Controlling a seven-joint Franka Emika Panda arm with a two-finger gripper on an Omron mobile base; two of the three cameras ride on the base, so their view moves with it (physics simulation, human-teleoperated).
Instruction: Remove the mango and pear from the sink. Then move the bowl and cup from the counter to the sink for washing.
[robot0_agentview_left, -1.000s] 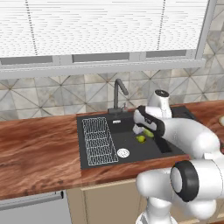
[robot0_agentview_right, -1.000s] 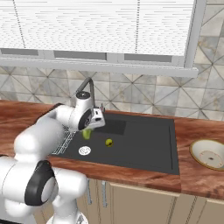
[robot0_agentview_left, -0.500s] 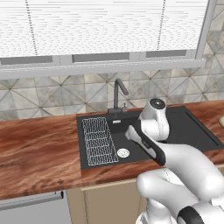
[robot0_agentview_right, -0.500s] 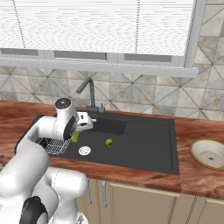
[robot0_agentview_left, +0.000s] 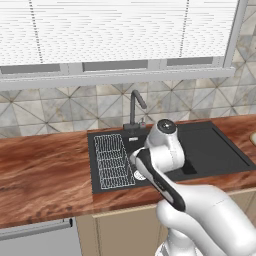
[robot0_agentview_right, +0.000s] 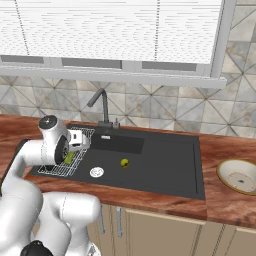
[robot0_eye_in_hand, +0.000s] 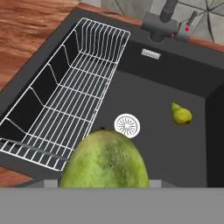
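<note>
Mango (robot0_agentview_right: 69, 157) sits gripped in my claw (robot0_agentview_right: 71, 156) in the right base view, raised over the wire rack (robot0_agentview_right: 65, 161); the pear (robot0_agentview_right: 124, 162) lies farther right in the sink (robot0_agentview_right: 165, 165). In the hand view, mango (robot0_eye_in_hand: 105, 162) fills the foreground: smooth, rounded, probably slippery and fairly heavy, best held across its middle.

No readable text, label, brand, number or sign shows anywhere in these views. The sink (robot0_agentview_right: 165, 167), the faucet (robot0_eye_in_hand: 162, 19), the wire rack (robot0_eye_in_hand: 65, 100), the counter (robot0_agentview_left: 40, 165), the tiled wall and the window blinds all carry no lettering. The mango (robot0_eye_in_hand: 105, 162) and pear (robot0_eye_in_hand: 180, 114) bear no sticker.
</note>
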